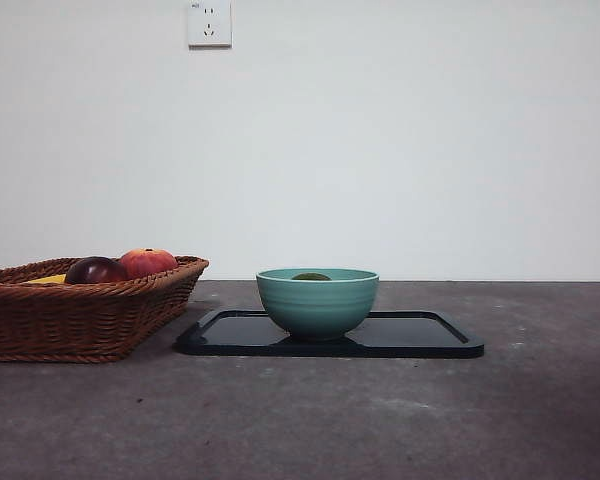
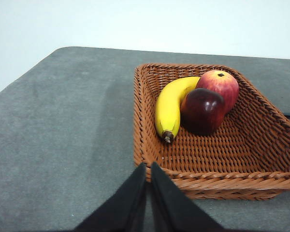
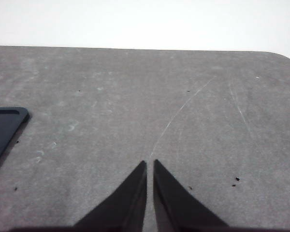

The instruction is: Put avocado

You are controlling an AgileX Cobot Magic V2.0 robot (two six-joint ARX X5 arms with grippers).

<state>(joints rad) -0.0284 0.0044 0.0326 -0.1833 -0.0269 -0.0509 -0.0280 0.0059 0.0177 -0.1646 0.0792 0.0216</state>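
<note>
Your left pincer [image 2: 148,166] is pressed together, empty, over the bench [image 2: 63,125] beside the basket [image 2: 150,145] corner. Your right pincer [image 3: 150,164] is likewise closed, empty, near the tray [image 3: 5,125] corner. You'll find the avocado [image 1: 311,276] in the bowl [image 1: 317,305] mid-tray.
</note>
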